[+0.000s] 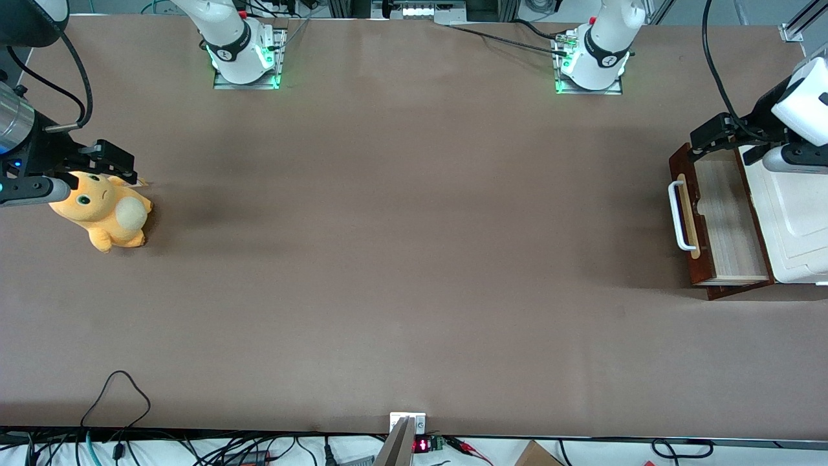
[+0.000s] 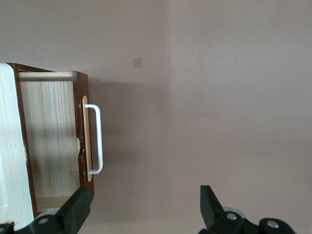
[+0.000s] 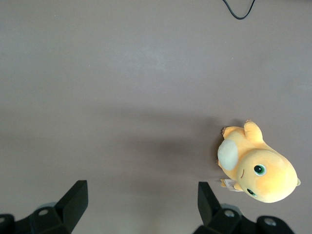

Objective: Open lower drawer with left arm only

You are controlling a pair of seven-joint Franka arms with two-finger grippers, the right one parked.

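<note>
The lower drawer (image 1: 728, 220) stands pulled out of the white cabinet (image 1: 799, 220) at the working arm's end of the table, its pale wood inside showing. Its dark reddish-brown front (image 1: 691, 207) carries a white bar handle (image 1: 676, 217) on a pale strip. My left arm's gripper (image 1: 709, 137) hovers above the drawer corner farther from the front camera, touching nothing. In the left wrist view the gripper (image 2: 144, 207) is open and holds nothing; the drawer front (image 2: 79, 97), the handle (image 2: 99, 139) and the drawer's inside (image 2: 48, 141) lie below, with one fingertip (image 2: 78, 207) over the front's corner.
An orange plush toy (image 1: 107, 213) lies toward the parked arm's end of the table, also in the right wrist view as the plush toy (image 3: 258, 168). Two arm bases (image 1: 246, 55) stand at the table edge farthest from the front camera. Cables (image 1: 116, 395) trail over the nearest edge.
</note>
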